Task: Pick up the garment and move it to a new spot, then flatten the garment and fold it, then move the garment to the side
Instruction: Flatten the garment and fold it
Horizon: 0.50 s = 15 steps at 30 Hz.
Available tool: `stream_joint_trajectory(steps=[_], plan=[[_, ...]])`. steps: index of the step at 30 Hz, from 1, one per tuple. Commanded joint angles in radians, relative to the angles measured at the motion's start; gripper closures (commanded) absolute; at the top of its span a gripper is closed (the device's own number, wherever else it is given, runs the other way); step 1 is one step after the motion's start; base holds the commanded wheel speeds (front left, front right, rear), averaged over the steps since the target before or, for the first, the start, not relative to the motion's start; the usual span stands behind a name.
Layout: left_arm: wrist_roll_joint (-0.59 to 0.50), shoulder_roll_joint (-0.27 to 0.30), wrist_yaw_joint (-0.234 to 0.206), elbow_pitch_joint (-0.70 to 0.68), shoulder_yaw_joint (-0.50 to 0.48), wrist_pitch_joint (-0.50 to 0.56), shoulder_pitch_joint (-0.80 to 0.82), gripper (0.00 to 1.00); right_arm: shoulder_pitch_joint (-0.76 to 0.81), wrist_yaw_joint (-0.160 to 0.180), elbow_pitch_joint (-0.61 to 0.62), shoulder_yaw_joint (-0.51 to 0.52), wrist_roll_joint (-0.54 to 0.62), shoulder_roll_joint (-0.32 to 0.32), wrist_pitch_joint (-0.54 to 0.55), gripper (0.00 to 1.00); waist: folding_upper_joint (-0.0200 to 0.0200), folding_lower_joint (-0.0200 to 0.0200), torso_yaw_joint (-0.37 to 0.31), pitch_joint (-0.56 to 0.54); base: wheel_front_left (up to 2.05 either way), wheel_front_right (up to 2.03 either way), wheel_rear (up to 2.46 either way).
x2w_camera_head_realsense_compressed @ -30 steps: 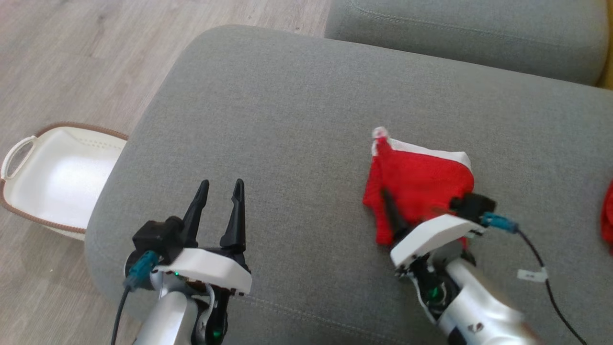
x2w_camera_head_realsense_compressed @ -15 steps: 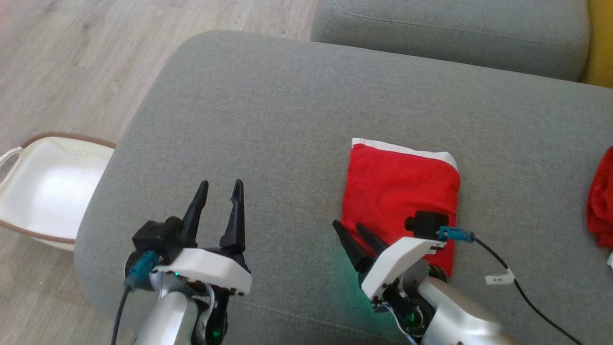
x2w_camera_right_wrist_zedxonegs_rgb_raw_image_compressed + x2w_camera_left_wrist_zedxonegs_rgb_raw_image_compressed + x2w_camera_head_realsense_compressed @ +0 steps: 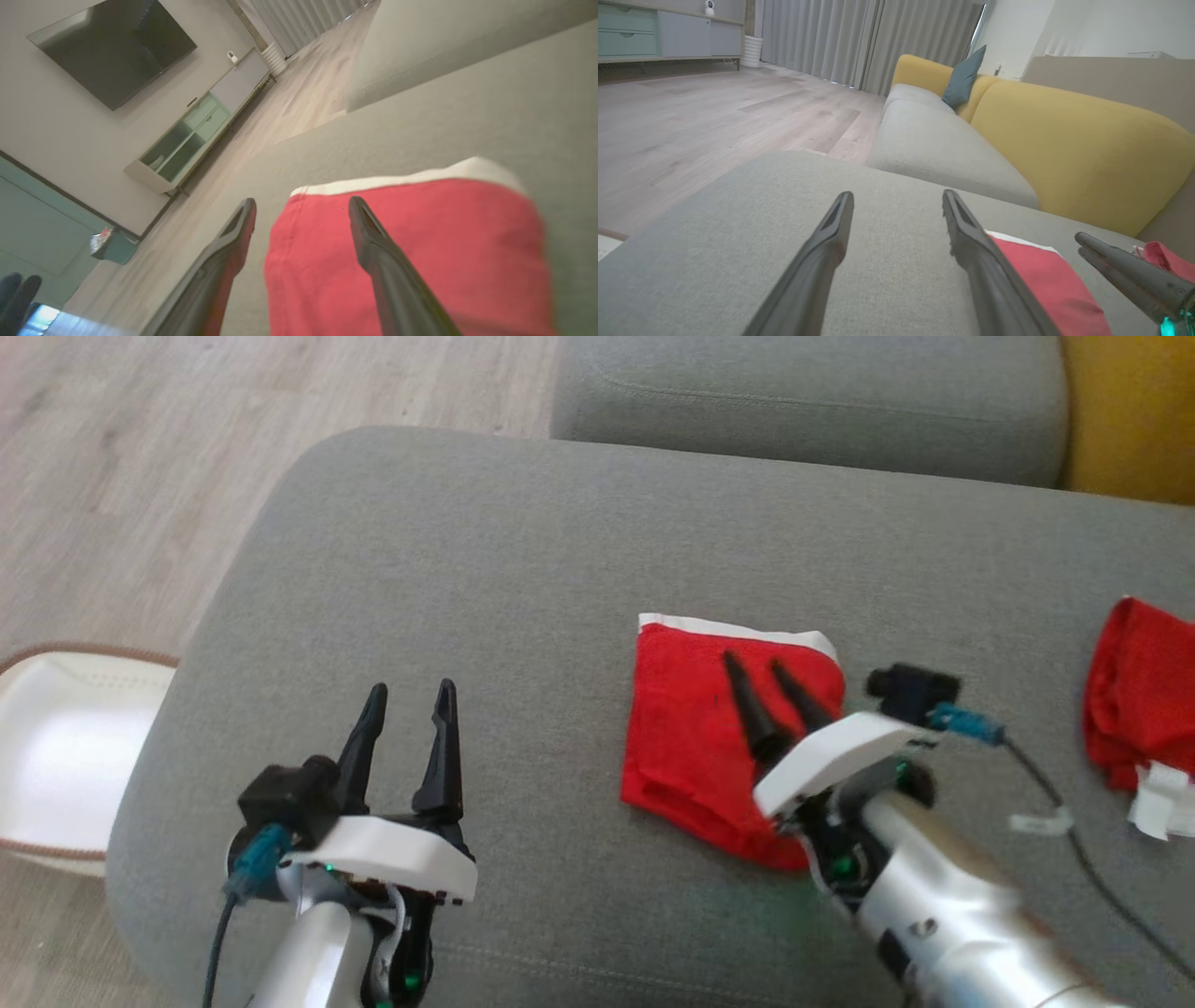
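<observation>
The right tool [image 3: 752, 663] has let go of the red garment [image 3: 691, 728], bunched in its grip a second ago and now lying folded flat on the grey sofa cushion [image 3: 523, 551], so only the move aside seems left. Its jaws stand apart, angled low over the garment. The left tool [image 3: 411, 689], also apart, hovers over bare cushion well to the left.

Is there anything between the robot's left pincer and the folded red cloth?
Only bare grey sofa cushion lies between the left pincer and the red cloth, as the head view shows.
</observation>
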State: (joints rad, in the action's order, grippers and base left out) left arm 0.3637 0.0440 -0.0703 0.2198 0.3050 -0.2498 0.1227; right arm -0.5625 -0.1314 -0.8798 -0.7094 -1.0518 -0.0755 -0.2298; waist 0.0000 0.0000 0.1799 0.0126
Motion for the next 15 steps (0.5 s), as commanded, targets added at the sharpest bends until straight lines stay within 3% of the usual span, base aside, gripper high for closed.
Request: stream_joint_trajectory(steps=[1,6,9,15], plan=[[-0.007,0.006,0.001,-0.047,-0.042,-0.012,0.025,0.00,-0.041,0.001,0.023,0.023,0.037,-0.018,-0.020,0.00,0.0000,0.0000,-0.017,-0.005,0.00,0.00,0.00],[-0.007,0.006,0.002,-0.081,-0.050,-0.012,0.024,0.00,-0.026,0.001,0.052,0.135,0.174,-0.078,-0.031,0.00,0.0000,0.0000,-0.052,-0.010,0.00,0.00,0.00],[-0.006,0.006,0.003,-0.100,-0.050,-0.012,0.021,0.00,0.012,0.001,0.116,0.246,0.321,-0.107,-0.031,0.00,0.0000,0.0000,-0.073,-0.010,0.00,0.00,0.00],[-0.002,0.006,0.003,-0.118,-0.043,-0.012,0.011,0.00,0.195,0.001,0.293,0.502,0.588,-0.046,-0.032,0.00,0.0000,0.0000,-0.101,-0.013,0.00,0.00,0.00]])
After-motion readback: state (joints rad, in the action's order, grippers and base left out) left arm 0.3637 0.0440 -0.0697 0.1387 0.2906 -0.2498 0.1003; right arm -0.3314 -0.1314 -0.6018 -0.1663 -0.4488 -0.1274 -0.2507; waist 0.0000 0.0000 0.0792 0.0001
